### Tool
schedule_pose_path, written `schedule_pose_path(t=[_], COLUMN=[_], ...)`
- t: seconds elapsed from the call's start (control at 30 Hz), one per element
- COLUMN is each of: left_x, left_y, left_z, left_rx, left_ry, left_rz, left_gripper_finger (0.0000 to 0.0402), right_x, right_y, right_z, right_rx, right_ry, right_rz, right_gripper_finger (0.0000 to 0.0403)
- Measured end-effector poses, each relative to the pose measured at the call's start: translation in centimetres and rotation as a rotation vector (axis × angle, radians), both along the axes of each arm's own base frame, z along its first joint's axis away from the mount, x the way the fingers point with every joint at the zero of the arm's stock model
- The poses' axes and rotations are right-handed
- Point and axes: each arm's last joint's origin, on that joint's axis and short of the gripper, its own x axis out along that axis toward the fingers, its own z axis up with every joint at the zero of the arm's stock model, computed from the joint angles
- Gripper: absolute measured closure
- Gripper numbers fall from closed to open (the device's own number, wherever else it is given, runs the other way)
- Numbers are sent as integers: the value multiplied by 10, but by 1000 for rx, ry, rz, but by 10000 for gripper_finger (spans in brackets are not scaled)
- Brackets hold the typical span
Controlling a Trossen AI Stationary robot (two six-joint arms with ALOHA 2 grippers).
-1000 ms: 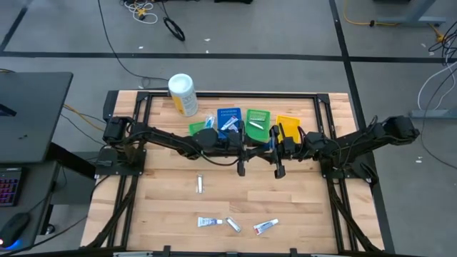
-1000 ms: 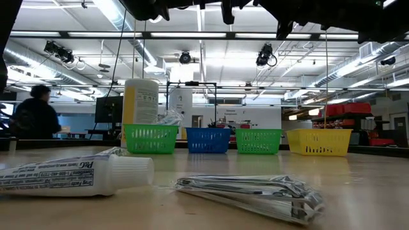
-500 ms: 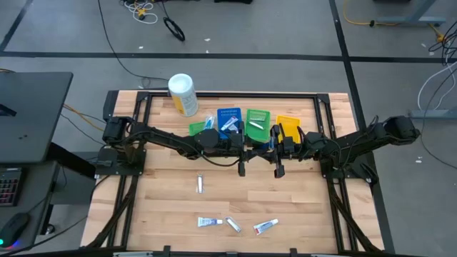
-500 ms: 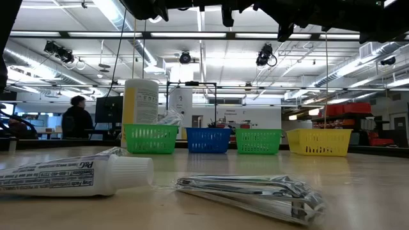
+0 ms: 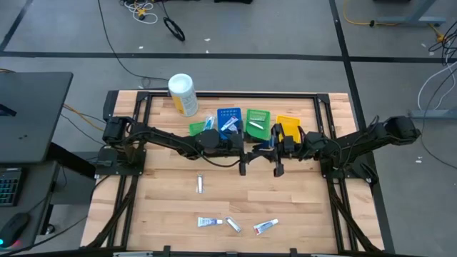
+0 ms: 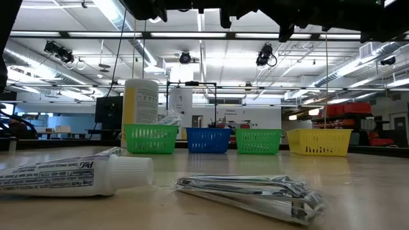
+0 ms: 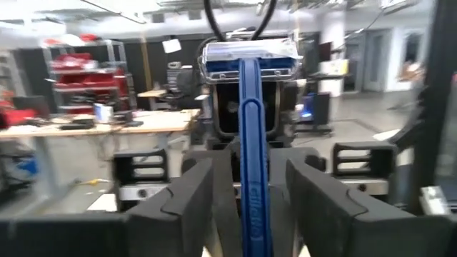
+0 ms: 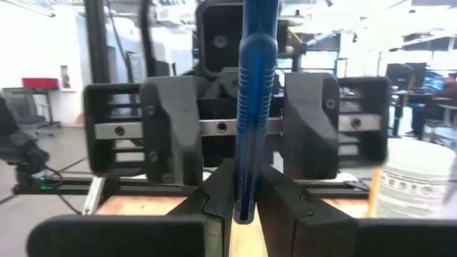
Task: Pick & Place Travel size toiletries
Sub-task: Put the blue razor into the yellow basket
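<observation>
Two tools met above the middle of the worktop (image 5: 164,185), facing each other with a blue razor between them. We saw the right tool (image 8: 246,207) closed on the razor's ribbed blue handle (image 8: 250,121), its fingers pressed to either side near the handle's end. The left tool (image 7: 250,189) stood spread wide, its fingers on either side of the same razor (image 7: 250,135) without touching it; the razor's head (image 7: 248,57) rose beyond those fingers, toward the right arm's wrist. From above, both tools hung close together, the left tool (image 5: 243,160) just beside the right tool (image 5: 275,160), and we could not make out the razor there.

Well apart from both tools, toward the worktop's near edge, lay the other toiletries: a silvery packet (image 5: 200,185), a toothpaste tube (image 5: 210,222), a smaller tube (image 5: 233,225) and a tube with red print (image 5: 265,226). On the tools' far side stood a row of bins: green (image 5: 197,129), blue (image 5: 228,118), green (image 5: 258,123) and yellow (image 5: 288,129). A white canister (image 5: 182,94) stood beyond them.
</observation>
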Motion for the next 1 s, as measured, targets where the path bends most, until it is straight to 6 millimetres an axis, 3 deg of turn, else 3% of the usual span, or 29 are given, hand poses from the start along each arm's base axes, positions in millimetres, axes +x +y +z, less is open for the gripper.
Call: schedule_pose_path(t=[0.33,0.53,0.77,1.0], left_x=[-1,-2,-8,-12], left_y=[6,2,-7,-26], left_z=[-6,-11,-20,-30], left_rx=[43,39,97,116], left_ry=[93,145,259,353], left_rz=[208,310,561,554], left_gripper_finger=[174,171,172,172], right_x=[-4,-5,-7,-18], right_y=[-6,-11,-14,-27], right_z=[-6,-11,-18,-41], right_rx=[-2,-4,-20,-48], right_ry=[108,170,237,442], right_rz=[-206,-361,-479,-879], right_gripper_finger=[346,346,346,346])
